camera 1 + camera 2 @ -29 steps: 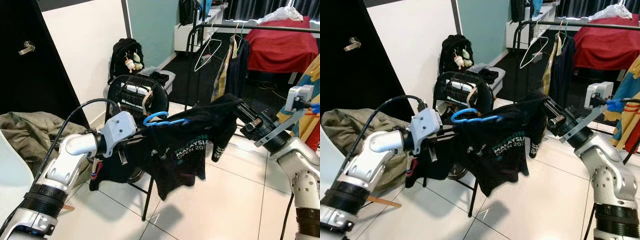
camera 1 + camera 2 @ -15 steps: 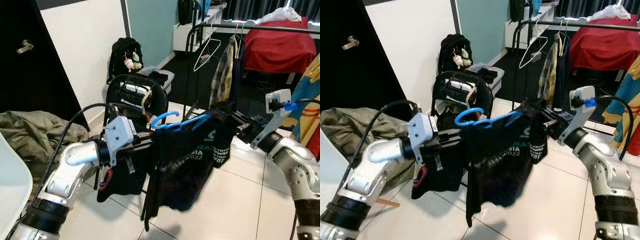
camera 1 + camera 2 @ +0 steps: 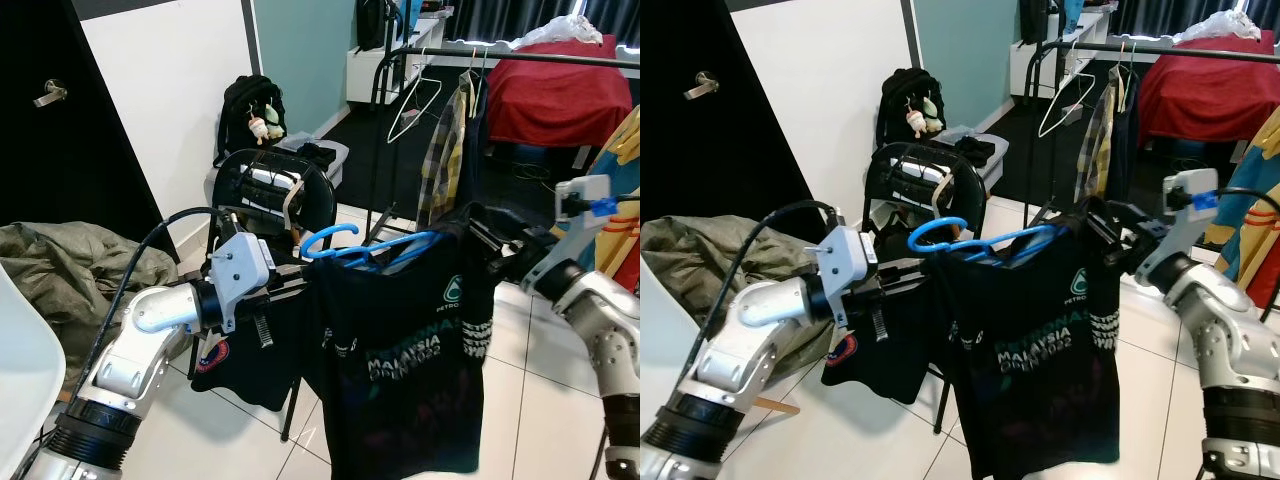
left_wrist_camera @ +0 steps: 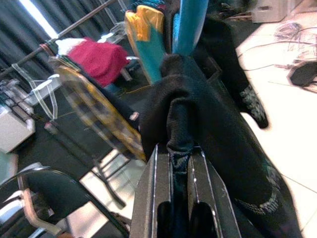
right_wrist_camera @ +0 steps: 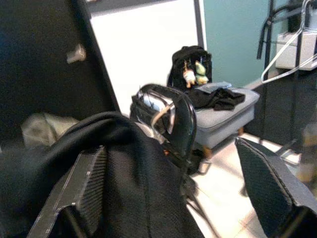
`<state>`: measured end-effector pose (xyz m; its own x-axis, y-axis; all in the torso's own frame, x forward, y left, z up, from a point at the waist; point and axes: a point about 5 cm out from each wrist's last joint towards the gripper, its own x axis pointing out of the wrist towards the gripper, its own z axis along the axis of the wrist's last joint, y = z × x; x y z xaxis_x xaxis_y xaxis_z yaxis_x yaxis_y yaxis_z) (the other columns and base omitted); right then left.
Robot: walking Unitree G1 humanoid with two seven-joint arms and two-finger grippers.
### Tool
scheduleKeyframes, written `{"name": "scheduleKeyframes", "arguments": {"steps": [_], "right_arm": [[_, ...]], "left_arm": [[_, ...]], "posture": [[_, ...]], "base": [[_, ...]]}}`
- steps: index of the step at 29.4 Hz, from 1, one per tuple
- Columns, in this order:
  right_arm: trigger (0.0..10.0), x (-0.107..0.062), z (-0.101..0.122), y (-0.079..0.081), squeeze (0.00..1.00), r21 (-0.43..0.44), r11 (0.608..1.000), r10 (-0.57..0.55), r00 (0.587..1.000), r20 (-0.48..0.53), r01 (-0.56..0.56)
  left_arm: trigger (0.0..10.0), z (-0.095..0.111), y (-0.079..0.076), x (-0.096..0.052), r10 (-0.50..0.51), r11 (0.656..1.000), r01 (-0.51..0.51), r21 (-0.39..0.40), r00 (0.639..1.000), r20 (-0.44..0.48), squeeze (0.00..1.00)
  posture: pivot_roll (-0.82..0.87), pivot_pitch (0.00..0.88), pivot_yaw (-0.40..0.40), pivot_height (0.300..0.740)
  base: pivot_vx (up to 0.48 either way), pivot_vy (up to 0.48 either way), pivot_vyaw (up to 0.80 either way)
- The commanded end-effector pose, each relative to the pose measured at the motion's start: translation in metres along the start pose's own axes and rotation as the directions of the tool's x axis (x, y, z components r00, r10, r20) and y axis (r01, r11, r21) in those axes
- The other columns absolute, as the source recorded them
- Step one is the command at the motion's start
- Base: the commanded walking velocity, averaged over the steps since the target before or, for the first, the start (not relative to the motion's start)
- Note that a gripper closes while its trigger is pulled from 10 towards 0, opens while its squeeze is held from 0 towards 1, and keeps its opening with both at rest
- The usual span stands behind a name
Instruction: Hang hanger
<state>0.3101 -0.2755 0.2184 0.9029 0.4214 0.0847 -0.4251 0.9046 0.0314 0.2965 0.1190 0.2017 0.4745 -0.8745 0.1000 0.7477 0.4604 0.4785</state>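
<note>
A blue hanger (image 3: 345,243) carries a black T-shirt (image 3: 410,350) with white and green print, held up in front of me between both arms. My left gripper (image 3: 295,283) is shut on the shirt's left shoulder; in the left wrist view black cloth (image 4: 188,104) is pinched between its closed fingers (image 4: 161,168). My right gripper (image 3: 487,237) is at the shirt's right shoulder and stands open. Its fingers (image 5: 91,183) are spread wide, and the cloth (image 5: 133,173) drapes over one of them. The hanger's hook points up near my left gripper.
A black clothes rail (image 3: 520,58) crosses the back, with a white wire hanger (image 3: 412,108) and a plaid shirt (image 3: 445,150) on it. A black chair (image 3: 262,190) stands just behind the shirt. A backpack (image 3: 250,115), a red bedcover (image 3: 570,95) and an olive cloth heap (image 3: 70,262) lie around.
The bunched shirt has spread out and now hangs flat with its print facing me. Both my grippers moved a little.
</note>
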Motion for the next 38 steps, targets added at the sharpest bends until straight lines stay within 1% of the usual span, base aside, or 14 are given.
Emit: {"name": "scheduleKeyframes", "arguments": {"steps": [1, 7, 8, 10, 11, 13, 18, 20, 21, 22, 24, 27, 32, 38], "right_arm": [[10.0, -0.005, -0.012, 0.001, 1.00, -0.057, 0.998, 0.030, 0.997, -0.075, -0.035], [10.0, -0.015, -0.008, -0.008, 1.00, -0.052, 0.999, 0.008, 0.998, -0.059, -0.011], [10.0, -0.020, 0.004, -0.012, 0.42, 0.016, 1.000, 0.003, 0.998, 0.056, -0.004], [10.0, -0.020, 0.004, -0.012, 0.42, 0.016, 1.000, 0.003, 0.998, 0.056, -0.004], [10.0, -0.025, 0.014, -0.011, 0.00, 0.079, 0.996, 0.014, 0.985, 0.170, -0.028], [10.0, -0.025, 0.014, -0.011, 0.00, 0.079, 0.996, 0.014, 0.985, 0.170, -0.028], [10.0, -0.026, 0.021, 0.001, 0.00, 0.164, 0.981, 0.048, 0.945, 0.325, -0.106], [10.0, 0.000, 0.002, 0.034, 0.00, 0.306, 0.932, 0.074, 0.930, 0.361, -0.193], [10.0, 0.000, 0.002, 0.034, 0.00, 0.306, 0.932, 0.074, 0.930, 0.361, -0.193], [10.0, 0.011, -0.007, 0.050, 0.00, 0.344, 0.911, 0.099, 0.931, 0.351, -0.226], [10.0, 0.011, -0.007, 0.050, 0.00, 0.344, 0.911, 0.099, 0.931, 0.351, -0.226], [10.0, 0.029, -0.025, 0.077, 0.00, 0.384, 0.887, 0.145, 0.943, 0.301, -0.259], [10.0, 0.042, -0.036, 0.084, 0.00, 0.427, 0.881, 0.102, 0.963, 0.248, -0.203], [10.0, 0.052, -0.032, 0.075, 0.00, 0.451, 0.888, -0.021, 0.972, 0.233, -0.089]], "left_arm": [[10.0, 0.002, 0.005, -0.001, 0.055, 0.998, -0.055, 0.012, 0.998, 0.002, 0.00], [10.0, 0.002, 0.006, 0.000, 0.096, 0.995, -0.096, 0.000, 0.995, 0.009, 0.00], [10.0, 0.002, 0.007, 0.000, 0.129, 0.992, -0.128, -0.003, 0.992, 0.006, 0.00], [10.0, 0.002, 0.007, 0.000, 0.129, 0.992, -0.128, -0.003, 0.992, 0.006, 0.00], [10.0, 0.000, 0.008, 0.001, 0.161, 0.987, -0.161, -0.007, 0.987, 0.004, 0.00], [10.0, 0.000, 0.008, 0.001, 0.161, 0.987, -0.161, -0.007, 0.987, 0.004, 0.00], [10.0, 0.000, 0.008, 0.005, 0.206, 0.978, -0.206, -0.015, 0.979, 0.009, 0.00], [10.0, 0.002, 0.001, 0.014, 0.217, 0.976, -0.216, -0.033, 0.976, 0.032, 0.00], [10.0, 0.002, 0.001, 0.014, 0.217, 0.976, -0.216, -0.033, 0.976, 0.032, 0.00], [10.0, 0.003, -0.002, 0.018, 0.218, 0.976, -0.217, -0.037, 0.975, 0.040, 0.00], [10.0, 0.003, -0.002, 0.018, 0.218, 0.976, -0.217, -0.037, 0.975, 0.040, 0.00], [10.0, 0.005, -0.005, 0.023, 0.222, 0.975, -0.220, -0.035, 0.973, 0.055, 0.00], [10.0, 0.009, -0.007, 0.028, 0.226, 0.974, -0.224, -0.032, 0.972, 0.072, 0.00], [10.0, 0.011, -0.013, 0.032, 0.208, 0.978, -0.207, -0.023, 0.975, 0.083, 0.00]], "posture": [[-0.06, 0.000, 0.042, 0.740], [-0.06, 0.000, 0.040, 0.740], [-0.06, 0.000, 0.043, 0.740], [-0.06, 0.000, 0.043, 0.740], [-0.07, 0.000, 0.044, 0.740], [-0.07, 0.000, 0.044, 0.740], [-0.07, 0.000, 0.046, 0.740], [-0.07, 0.000, 0.046, 0.740], [-0.07, 0.000, 0.046, 0.740], [-0.07, 0.000, 0.045, 0.740], [-0.07, 0.000, 0.045, 0.740], [-0.07, 0.000, 0.040, 0.740], [-0.06, 0.000, 0.041, 0.740], [-0.07, 0.000, 0.040, 0.740]], "base": [[0.000, 0.000, 0.00], [0.000, 0.000, 0.00], [0.000, 0.000, 0.00], [0.000, 0.000, 0.00], [0.000, 0.000, 0.00], [0.000, 0.000, 0.00], [0.000, 0.000, 0.00], [0.000, 0.000, 0.00], [0.000, 0.000, 0.00], [0.000, 0.000, 0.00], [0.000, 0.000, 0.00], [0.000, 0.000, 0.00], [0.000, 0.000, 0.00], [0.000, 0.000, 0.00]]}}
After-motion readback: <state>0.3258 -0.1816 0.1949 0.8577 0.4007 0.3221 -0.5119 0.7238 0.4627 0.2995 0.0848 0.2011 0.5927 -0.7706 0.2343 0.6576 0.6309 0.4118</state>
